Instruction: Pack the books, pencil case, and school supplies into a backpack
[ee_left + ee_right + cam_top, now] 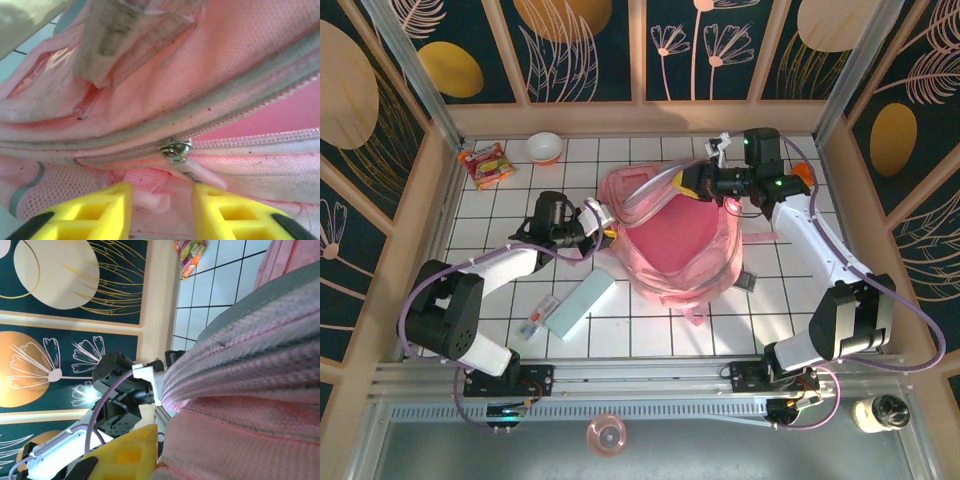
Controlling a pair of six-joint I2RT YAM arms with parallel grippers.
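Note:
The pink backpack (670,245) lies mid-table with its top lifted. My right gripper (703,181) is shut on its upper edge; in the right wrist view one yellow finger (127,452) presses against the pink fabric (240,440). At the backpack's left side my left gripper (603,222) stands open. Its yellow fingers (95,212) flank a metal zip slider (175,150) and its pale pull tab (207,176) without clamping them. The mint-green pencil case (580,305) and a clear packet (538,318) lie front left. A dark grey gadget (747,281) sits right of the backpack. The books are hidden.
A snack packet (485,163) and a small bowl (544,147) sit at the back left. A small orange object (803,175) rests behind the right arm. Wooden walls (435,215) close the table on three sides.

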